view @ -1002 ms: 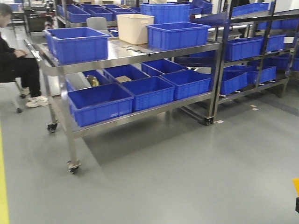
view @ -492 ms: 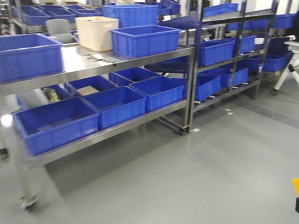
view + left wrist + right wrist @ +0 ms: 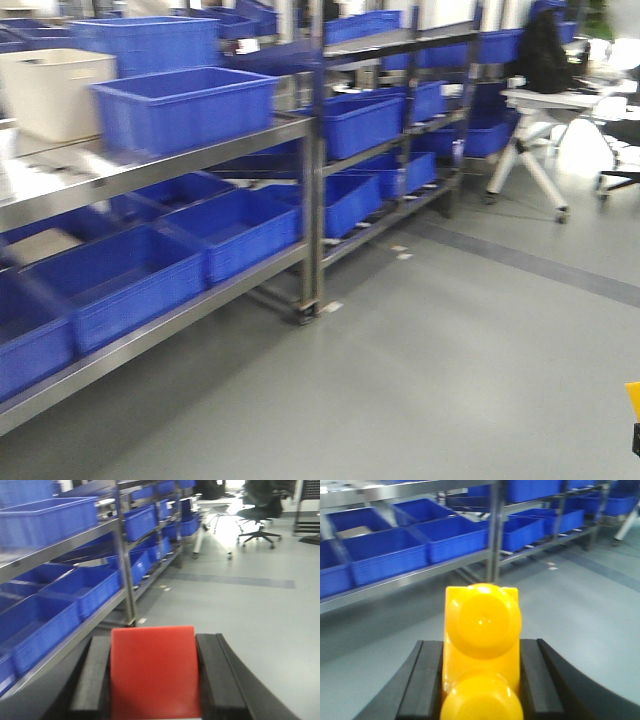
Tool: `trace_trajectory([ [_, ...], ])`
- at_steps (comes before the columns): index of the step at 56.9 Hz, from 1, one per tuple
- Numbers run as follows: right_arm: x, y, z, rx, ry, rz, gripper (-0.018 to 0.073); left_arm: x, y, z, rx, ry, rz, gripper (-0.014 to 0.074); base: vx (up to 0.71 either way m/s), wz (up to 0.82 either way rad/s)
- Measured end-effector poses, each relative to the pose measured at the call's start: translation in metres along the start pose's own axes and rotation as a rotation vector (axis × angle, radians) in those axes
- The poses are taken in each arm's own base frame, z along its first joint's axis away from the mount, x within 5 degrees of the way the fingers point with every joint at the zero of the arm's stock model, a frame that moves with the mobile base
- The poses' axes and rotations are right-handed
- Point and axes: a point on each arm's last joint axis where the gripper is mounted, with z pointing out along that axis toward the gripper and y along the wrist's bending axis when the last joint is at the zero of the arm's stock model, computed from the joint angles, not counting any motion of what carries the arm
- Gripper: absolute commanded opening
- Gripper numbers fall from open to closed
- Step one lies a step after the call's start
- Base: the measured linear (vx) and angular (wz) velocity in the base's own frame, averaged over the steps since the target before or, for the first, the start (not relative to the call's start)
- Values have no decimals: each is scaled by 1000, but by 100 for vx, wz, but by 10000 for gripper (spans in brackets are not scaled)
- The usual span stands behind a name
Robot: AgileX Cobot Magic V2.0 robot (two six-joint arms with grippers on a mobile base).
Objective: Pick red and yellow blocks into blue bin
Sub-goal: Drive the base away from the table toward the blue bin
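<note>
The plain red block [image 3: 152, 675] fills the gap of my left gripper [image 3: 152, 641], which is shut on it, with the black fingers [image 3: 92, 675] pressing both sides. My right gripper [image 3: 481, 647] is shut on the yellow block [image 3: 482, 625], whose two round studs face the camera. Both grippers hang over bare grey floor, away from the shelves. A large smooth-walled blue bin [image 3: 185, 105] stands on the steel table top at the left of the front view, next to a cream tub [image 3: 50, 90]. A yellow sliver [image 3: 633, 398] shows at that view's right edge.
Steel racks [image 3: 315, 200] loaded with several blue bins run along the left. A ribbed blue crate [image 3: 150, 40] stands behind the cream tub. White desks and a dark office chair [image 3: 257, 510] stand at the far right, with grey floor [image 3: 450, 380] in front.
The front view has swung to the right: the steel table and its bins have slid to the left, the seated person has left the view, and the desks have come in at the right.
</note>
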Motion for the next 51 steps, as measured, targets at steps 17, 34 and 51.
trace_trajectory([
  [17,0,0,0,0,0,0,-10,0,0,0,0,0,0,2,60,-47],
  [34,0,0,0,0,0,0,-10,0,0,0,0,-1,0,2,60,-28],
  [51,0,0,0,0,0,0,-10,0,0,0,0,0,0,2,60,-11],
])
